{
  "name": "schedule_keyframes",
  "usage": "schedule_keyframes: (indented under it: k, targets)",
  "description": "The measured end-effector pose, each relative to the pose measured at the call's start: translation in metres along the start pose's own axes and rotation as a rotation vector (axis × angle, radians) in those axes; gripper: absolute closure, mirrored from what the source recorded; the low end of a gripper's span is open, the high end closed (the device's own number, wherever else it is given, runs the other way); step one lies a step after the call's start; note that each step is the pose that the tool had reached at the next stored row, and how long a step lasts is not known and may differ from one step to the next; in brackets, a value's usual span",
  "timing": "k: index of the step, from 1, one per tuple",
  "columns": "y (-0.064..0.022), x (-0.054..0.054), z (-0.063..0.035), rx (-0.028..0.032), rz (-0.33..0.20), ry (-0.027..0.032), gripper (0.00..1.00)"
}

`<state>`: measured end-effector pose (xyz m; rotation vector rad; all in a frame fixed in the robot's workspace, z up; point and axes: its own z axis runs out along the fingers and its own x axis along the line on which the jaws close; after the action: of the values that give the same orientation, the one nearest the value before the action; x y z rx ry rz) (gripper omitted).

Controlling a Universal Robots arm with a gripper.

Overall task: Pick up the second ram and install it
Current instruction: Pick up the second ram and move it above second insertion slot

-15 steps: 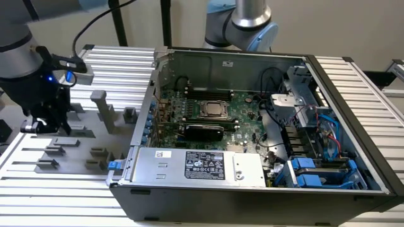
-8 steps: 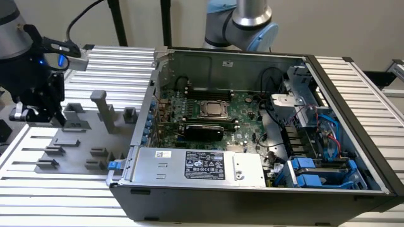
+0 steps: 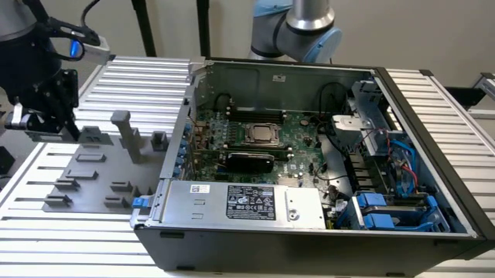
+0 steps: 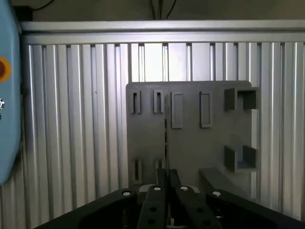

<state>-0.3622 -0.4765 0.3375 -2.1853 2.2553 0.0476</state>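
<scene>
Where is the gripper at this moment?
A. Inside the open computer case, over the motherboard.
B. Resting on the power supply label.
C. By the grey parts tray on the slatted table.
C: the gripper hangs at the grey parts tray, outside the computer case.

Just 1 arm here. Its silver and light-blue joint (image 3: 303, 28) sits at the back, and the black wrist end hangs at the exterior view's left with the gripper (image 3: 48, 134) pointing straight down. From the wrist cam, the gripper's (image 4: 166, 175) black body looks level and square.
</scene>
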Motion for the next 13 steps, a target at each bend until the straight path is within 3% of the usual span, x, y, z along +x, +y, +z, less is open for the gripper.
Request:
schedule_keyframes:
  k: [13]
  targets:
    - [-0.0564,-0.003,-0.0597,-0.0006,0.000,0.0002,1.00]
